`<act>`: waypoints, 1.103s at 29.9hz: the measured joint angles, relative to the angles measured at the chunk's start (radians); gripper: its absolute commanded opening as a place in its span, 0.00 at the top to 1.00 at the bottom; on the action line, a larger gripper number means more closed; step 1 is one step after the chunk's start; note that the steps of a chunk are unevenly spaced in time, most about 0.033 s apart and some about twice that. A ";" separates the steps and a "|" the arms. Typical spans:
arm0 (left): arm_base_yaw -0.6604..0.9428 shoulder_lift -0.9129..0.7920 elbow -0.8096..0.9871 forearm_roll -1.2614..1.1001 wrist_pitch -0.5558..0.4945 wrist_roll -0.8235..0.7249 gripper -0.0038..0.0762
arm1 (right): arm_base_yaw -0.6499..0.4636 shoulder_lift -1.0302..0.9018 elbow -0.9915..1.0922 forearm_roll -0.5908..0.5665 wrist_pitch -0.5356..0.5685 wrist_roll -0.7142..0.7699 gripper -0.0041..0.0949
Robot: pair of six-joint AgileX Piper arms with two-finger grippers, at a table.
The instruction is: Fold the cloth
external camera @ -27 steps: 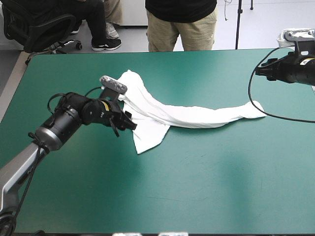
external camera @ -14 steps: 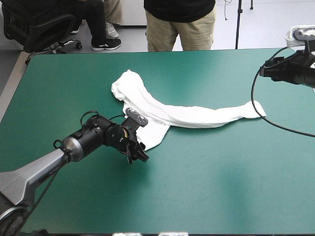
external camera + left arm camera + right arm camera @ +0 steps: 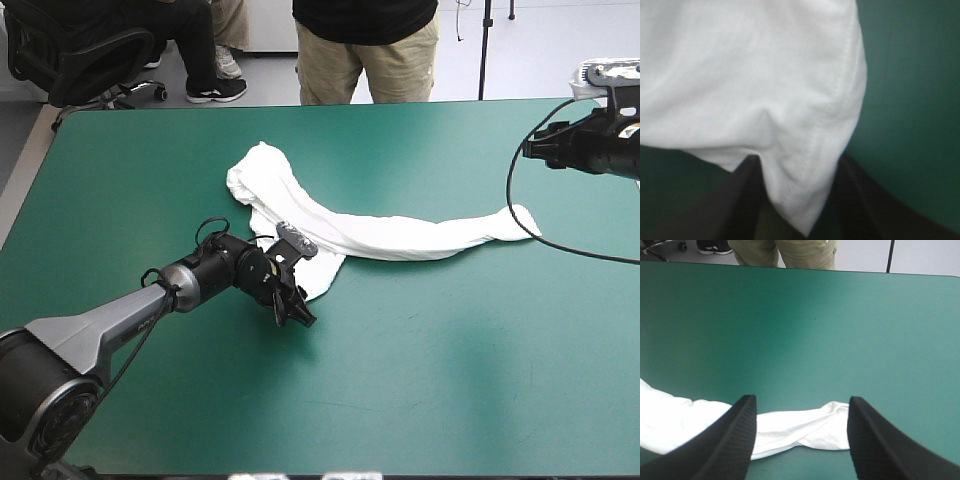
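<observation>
The T-shirt [image 3: 400, 238] lies unmoved across the middle of the teal-green table [image 3: 450, 390], a long twisted strip. The left gripper [image 3: 796, 159] has dropped from the far bunched end to the near hemmed corner [image 3: 805, 220], its fingers spread astride it, likely about to pinch. The right gripper [image 3: 801, 399] hangs spread near the shirt's other end.

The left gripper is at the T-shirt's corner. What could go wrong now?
Only the T-shirt's hem tip lies between the left gripper's open fingers; a pinch there may slip. The T-shirt lies twisted in a long band and the right gripper is open, apart from it; pulling one corner may drag it.
</observation>
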 measured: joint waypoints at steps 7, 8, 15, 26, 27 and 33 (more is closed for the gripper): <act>0.000 0.006 -0.001 -0.003 -0.024 0.000 0.96 | 0.000 0.112 0.002 -0.047 0.006 0.015 0.44; 0.000 0.006 -0.001 -0.004 -0.024 -0.001 0.96 | 0.000 0.134 0.002 -0.063 0.012 0.026 0.44; 0.000 0.006 -0.001 -0.003 -0.024 -0.001 0.96 | 0.000 0.296 0.003 -0.230 0.003 0.124 0.44; 0.000 0.006 -0.002 -0.010 -0.023 -0.001 0.96 | 0.000 0.542 0.004 -0.245 -0.092 0.138 0.44; 0.000 0.006 -0.002 -0.010 -0.023 -0.001 0.96 | 0.000 0.560 0.004 -0.245 -0.092 0.138 0.44; 0.000 0.006 -0.002 -0.011 -0.023 -0.001 0.96 | 0.000 0.627 0.002 -0.249 -0.103 0.138 0.51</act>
